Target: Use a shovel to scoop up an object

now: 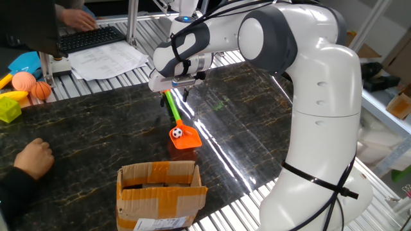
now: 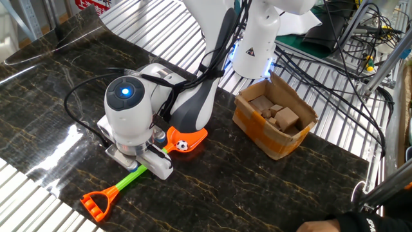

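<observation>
The shovel has an orange blade (image 1: 185,136), a green shaft (image 1: 173,107) and an orange D-shaped end (image 2: 96,205). The tiny black-and-white ball (image 1: 176,133) sits in the blade; it also shows in the other fixed view (image 2: 183,145). My gripper (image 1: 174,95) is slightly open around the green shaft of the shovel (image 2: 134,175), just above the dark marble table. In the other fixed view my hand (image 2: 132,122) hides the fingers and the middle of the shaft.
An open cardboard box (image 1: 160,187) stands at the near table edge; it holds several wooden blocks (image 2: 278,116). A person's hand (image 1: 32,158) rests on the table at left. Orange and peach balls (image 1: 31,85) and toys lie at far left. Papers and a keyboard (image 1: 90,37) lie behind.
</observation>
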`<control>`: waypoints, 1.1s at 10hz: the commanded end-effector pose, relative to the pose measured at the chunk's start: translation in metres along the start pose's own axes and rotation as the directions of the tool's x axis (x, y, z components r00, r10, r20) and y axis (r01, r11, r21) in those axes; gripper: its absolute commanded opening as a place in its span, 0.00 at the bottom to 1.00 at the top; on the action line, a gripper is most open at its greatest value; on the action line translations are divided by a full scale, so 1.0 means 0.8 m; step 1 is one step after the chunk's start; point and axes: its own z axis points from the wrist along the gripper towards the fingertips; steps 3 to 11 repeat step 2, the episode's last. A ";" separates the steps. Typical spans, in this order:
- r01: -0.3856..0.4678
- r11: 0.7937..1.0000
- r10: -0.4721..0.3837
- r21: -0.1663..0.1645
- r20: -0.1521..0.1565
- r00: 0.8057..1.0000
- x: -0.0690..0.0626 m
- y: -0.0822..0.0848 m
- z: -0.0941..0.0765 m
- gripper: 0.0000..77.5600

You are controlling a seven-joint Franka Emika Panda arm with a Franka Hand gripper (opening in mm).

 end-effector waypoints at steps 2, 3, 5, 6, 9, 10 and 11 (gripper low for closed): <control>-0.032 0.999 0.032 -0.008 0.032 0.999 0.024 -0.004 -0.063 1.00; -0.032 0.999 0.032 -0.008 0.032 0.999 0.024 -0.004 -0.063 1.00; -0.032 0.999 0.032 -0.008 0.032 0.999 0.024 -0.004 -0.063 1.00; -0.032 0.999 0.032 -0.008 0.032 0.999 0.024 -0.004 -0.063 1.00; -0.032 0.999 0.032 -0.008 0.032 0.999 0.024 -0.004 -0.063 1.00; -0.032 0.999 0.032 -0.008 0.032 0.999 0.024 -0.004 -0.063 1.00; -0.032 0.999 0.032 -0.008 0.032 0.999 0.024 -0.004 -0.063 1.00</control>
